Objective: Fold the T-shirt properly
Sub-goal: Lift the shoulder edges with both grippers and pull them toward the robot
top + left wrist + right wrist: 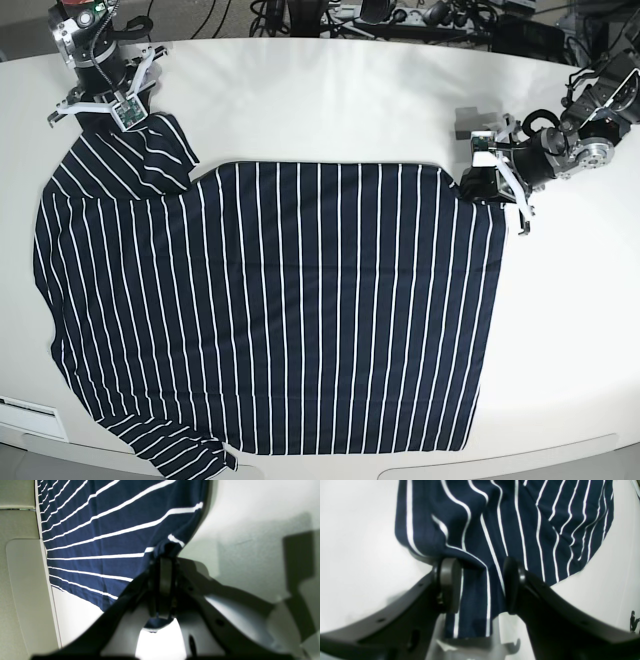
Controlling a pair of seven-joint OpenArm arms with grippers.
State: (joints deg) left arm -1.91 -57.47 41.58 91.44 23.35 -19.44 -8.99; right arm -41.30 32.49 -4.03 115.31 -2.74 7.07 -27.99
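T-shirt, navy with thin white stripes, spread mostly flat across the white table, stripes running away from the base camera. Body fairly smooth; one sleeve bunched and folded over at the far corner on the base view's left, the other sleeve crumpled at the near edge, bottom left of that view. Hem side toward the base view's right, far hem corner puckered up where it's being grabbed.

Left gripper, on the base view's right, pressed together on that far hem corner: pads tight against each other in the wrist view, a nub of striped cloth pinched between them, a bit of fabric poking out below the fingers. Cloth fanning out from the pinch, stripes radiating away.

Right gripper, on the base view's left, parked at the bunched sleeve. Fingers spread, a strip of striped fabric lying in the gap between the two pads. Left pad looks to be touching the cloth edge, other pad right beside it; not clamped.

Small grey shadow on the table just beyond the left arm. Tangle of cables along the far edge.
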